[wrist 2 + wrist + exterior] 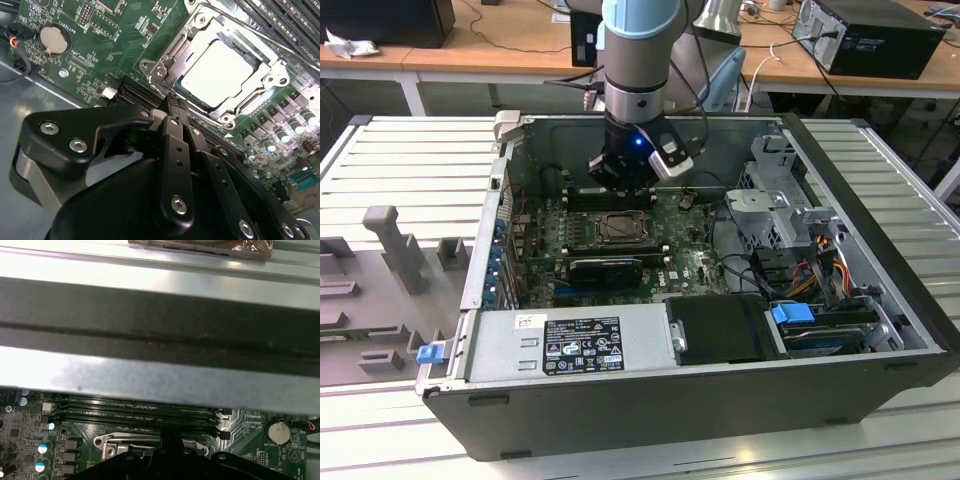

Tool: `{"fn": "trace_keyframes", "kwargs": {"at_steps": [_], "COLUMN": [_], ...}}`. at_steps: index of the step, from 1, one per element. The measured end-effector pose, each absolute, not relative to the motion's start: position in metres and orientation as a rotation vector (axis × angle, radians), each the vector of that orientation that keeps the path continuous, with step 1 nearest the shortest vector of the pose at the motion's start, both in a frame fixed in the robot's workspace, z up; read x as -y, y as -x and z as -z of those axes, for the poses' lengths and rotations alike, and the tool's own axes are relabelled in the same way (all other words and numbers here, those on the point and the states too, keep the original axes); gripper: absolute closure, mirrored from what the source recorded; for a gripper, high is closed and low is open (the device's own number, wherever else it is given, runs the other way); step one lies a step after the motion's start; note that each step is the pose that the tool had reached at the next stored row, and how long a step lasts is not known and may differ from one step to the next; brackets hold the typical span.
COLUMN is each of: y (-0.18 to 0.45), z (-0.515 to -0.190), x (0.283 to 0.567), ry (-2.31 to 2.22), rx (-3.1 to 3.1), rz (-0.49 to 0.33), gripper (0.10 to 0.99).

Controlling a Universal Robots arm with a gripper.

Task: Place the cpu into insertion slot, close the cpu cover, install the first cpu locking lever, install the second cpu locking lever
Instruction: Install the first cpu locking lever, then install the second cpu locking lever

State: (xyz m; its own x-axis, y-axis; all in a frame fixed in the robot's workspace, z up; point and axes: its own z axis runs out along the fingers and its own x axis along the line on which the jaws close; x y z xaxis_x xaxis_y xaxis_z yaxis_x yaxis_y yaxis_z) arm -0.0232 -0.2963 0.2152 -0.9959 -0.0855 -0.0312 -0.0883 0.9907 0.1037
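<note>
One cpu (218, 73) under one closed cpu cover (172, 50); fingers (176, 107) pressed together, empty, just beside.

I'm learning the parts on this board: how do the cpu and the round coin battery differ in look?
The cpu is square with a pale silvery-grey top; the coin battery is a round disc. The cpu sits inside a metal cover frame with screws at its corners; the coin battery sits in a small holder out on open green board. In the second wrist view the pincer tips are near the cpu's frame, apart from the battery. Both are flat, metal-topped and lie level on the motherboard.
</note>
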Motion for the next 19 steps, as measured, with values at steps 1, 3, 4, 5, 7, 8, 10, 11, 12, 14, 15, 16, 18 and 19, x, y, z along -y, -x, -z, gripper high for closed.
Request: {"fn": "trace_keyframes", "kwargs": {"at_steps": [1, 3, 4, 5, 7, 8, 10, 11, 12, 14, 15, 16, 18, 19], "y": [0.0232, 0.0232, 0.0232, 0.0232, 0.0232, 0.0232, 0.0232, 0.0232, 0.0232, 0.0231, 0.0232, 0.0232, 0.0232, 0.0232], "z": [-0.2152, -0.2152, -0.2152, -0.2152, -0.2152, -0.2152, -0.2151, -0.2165, -0.2184, -0.2199, -0.2199, -0.22, -0.2202, -0.2201], "x": [0.2972, 0.2983, 0.2989, 0.2993, 0.3004, 0.3015, 0.3018, 0.3021, 0.302, 0.302, 0.302, 0.3021, 0.3026, 0.3029], "ry": [0.136, 0.136, 0.136, 0.136, 0.136, 0.136, 0.135, 0.136, 0.136, 0.136, 0.136, 0.136, 0.136, 0.136], "rx": [-3.108, -3.108, -3.108, -3.108, -3.108, -3.108, -3.107, -3.108, -3.108, -3.107, -3.107, -3.108, -3.108, -3.108], "rz": [-0.164, -0.164, -0.164, -0.164, -0.164, -0.164, -0.164, -0.163, -0.164, -0.164, -0.164, -0.164, -0.163, -0.164], "gripper": [0.98, 0.98, 0.98, 0.98, 0.98, 0.98, 0.98, 0.98, 0.98, 0.98, 0.98, 0.98, 0.98, 0.98]}}
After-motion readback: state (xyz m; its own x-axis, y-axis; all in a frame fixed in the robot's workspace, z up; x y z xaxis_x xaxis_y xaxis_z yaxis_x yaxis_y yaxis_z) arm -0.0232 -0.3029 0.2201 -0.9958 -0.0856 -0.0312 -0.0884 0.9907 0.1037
